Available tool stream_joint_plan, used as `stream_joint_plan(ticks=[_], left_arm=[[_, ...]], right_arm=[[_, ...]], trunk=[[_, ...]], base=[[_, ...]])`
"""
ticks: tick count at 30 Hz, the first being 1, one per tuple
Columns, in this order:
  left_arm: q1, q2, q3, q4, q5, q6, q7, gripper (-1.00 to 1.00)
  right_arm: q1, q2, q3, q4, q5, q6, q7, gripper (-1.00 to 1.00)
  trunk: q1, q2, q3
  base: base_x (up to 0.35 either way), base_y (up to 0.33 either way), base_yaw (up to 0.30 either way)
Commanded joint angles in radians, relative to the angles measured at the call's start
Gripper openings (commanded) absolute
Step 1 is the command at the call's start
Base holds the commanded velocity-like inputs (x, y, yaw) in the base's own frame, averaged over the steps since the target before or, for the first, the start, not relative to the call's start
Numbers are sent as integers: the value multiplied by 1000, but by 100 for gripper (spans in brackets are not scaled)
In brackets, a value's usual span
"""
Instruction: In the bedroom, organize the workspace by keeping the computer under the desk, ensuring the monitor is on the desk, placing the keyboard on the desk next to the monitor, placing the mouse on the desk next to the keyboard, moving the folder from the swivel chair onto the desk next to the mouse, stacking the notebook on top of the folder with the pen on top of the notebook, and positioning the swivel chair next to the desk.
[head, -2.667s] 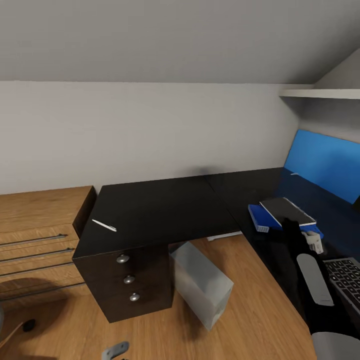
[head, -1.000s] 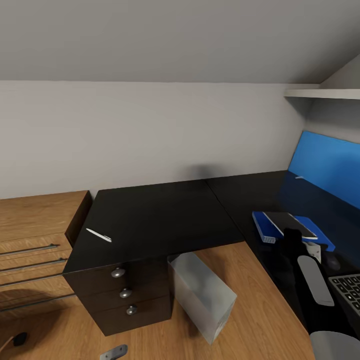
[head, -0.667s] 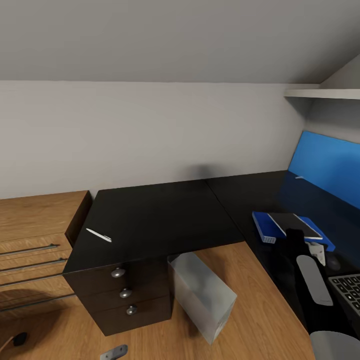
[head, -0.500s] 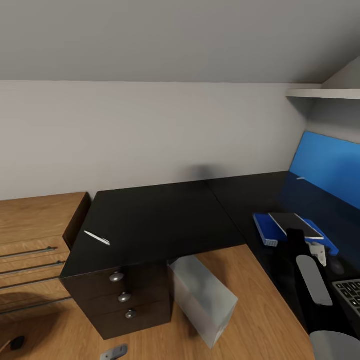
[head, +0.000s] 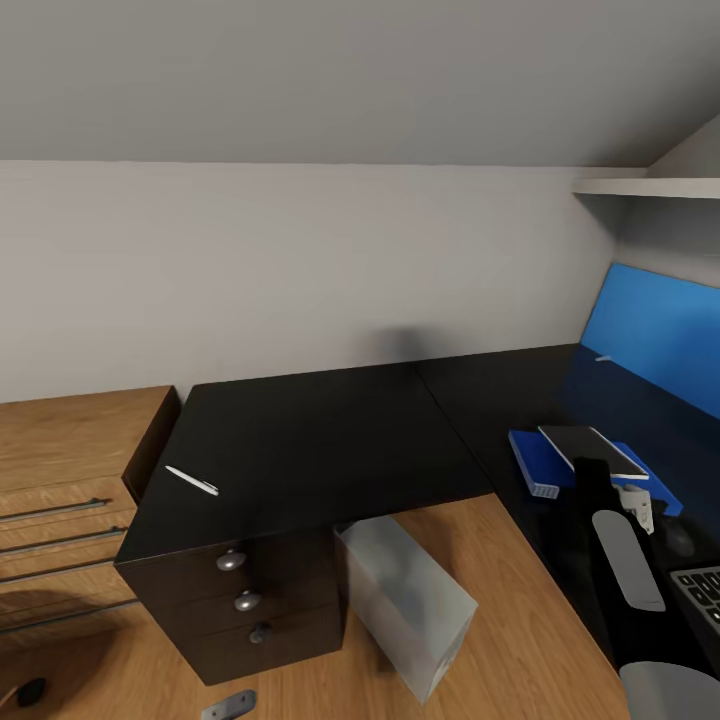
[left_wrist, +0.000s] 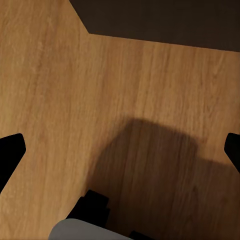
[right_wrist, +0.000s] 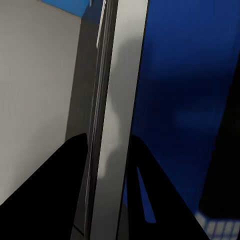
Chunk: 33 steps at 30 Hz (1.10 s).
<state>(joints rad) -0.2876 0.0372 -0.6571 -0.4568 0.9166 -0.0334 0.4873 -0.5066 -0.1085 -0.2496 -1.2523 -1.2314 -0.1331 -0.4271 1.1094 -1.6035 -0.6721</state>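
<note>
- Overhead, the head view takes in the black L-shaped desk (head: 330, 440) set in a corner of grey walls, its three drawers with round silver knobs (head: 246, 600) facing the wooden floor (head: 500, 620).
- On the left end of the tabletop lies a slim white pen (head: 191, 481), alone and well apart from everything else.
- Under the desk, beside the drawers, the light-grey computer (head: 405, 600) stands tilted on the floor.
- On the right wing of the tabletop the blue folder (head: 545, 465) lies flat, with a notebook (head: 592, 452) stacked on top of it.
- Just in front of that stack is the right gripper (head: 628, 503), a white part at the end of a black and grey arm; I cannot tell from here how its jaws stand.
- At the lower right edge a corner of the keyboard (head: 703, 590) shows on the tabletop.
- Behind it a bright blue panel (head: 655, 335) rises under a white shelf (head: 645, 187).
- A wooden chest with long bar handles (head: 60, 490) stands left of the desk.
- Next, the left wrist view looks down on wooden floor (left_wrist: 100, 100); the left gripper (left_wrist: 120, 150) has its jaws spread wide, holding nothing, one dark fingertip (left_wrist: 9, 152) at each side edge.
- Last, the right wrist view shows a grey upright edge (right_wrist: 117, 115) between a pale surface and a blue one; two dark fingers (right_wrist: 60, 195) flank it, the jaws narrow, but whether they grip it I cannot tell.
</note>
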Motion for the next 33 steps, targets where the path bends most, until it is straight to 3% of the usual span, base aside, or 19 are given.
stream_joint_plan(ticks=[1,33], left_arm=[[-1,1,-8,-2,10,-3,7,100],[-1,0,-9,12,10,0,5,100]], right_arm=[[-1,0,1,-1,-11,-8,-1,-100],[-1,-2,1,1,-10,-8,-1,-100]], trunk=[[0,0,-1],[0,0,-1]], base=[[1,0,0],[8,-9,0]])
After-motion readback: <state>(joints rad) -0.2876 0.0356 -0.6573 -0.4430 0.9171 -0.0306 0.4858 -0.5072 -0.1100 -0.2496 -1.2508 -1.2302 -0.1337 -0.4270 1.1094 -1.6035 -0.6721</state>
